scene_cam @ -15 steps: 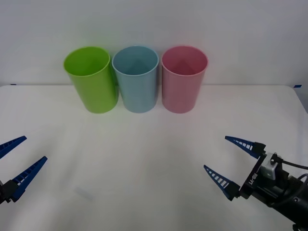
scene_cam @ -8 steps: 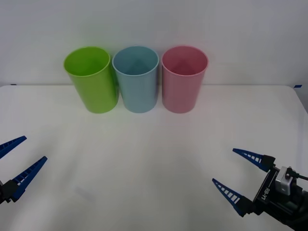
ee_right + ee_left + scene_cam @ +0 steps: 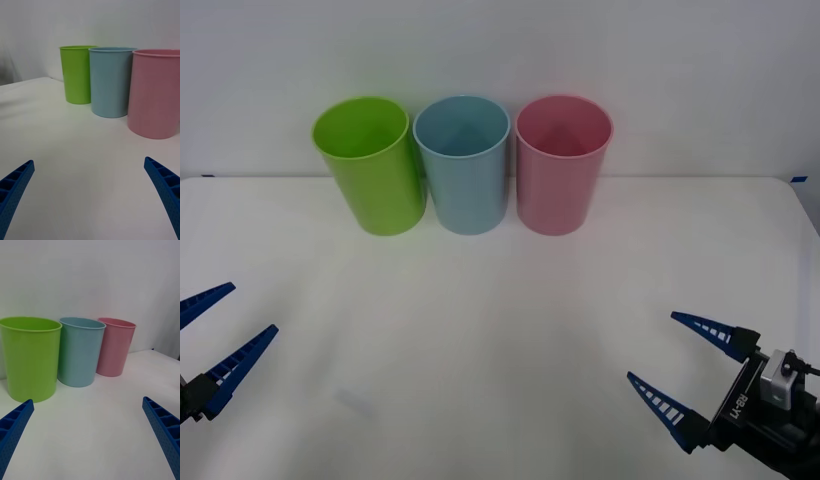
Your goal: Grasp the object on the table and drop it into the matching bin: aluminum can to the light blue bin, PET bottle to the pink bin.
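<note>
The light blue bin (image 3: 465, 170) (image 3: 111, 84) (image 3: 80, 352) stands upright in the middle of a row at the back of the white table (image 3: 500, 330). To its right, almost touching, is the pink bin (image 3: 560, 170) (image 3: 154, 97) (image 3: 113, 348). The object, aluminum can or PET bottle, is out of view. Low at the near right, my right gripper (image 3: 651, 347) (image 3: 89, 160) is open with nothing between its fingers. At the near left edge my left gripper (image 3: 253, 308) (image 3: 87, 400) is open too and holds nothing. Both point toward the bins.
A lime green bin (image 3: 370, 165) (image 3: 77, 75) (image 3: 30, 356) stands left of the light blue one. A white wall rises right behind the bins. Bare tabletop stretches between the grippers and the bins.
My right gripper has drawn back toward the near right corner of the table, still open. The left gripper and the bins have not moved.
</note>
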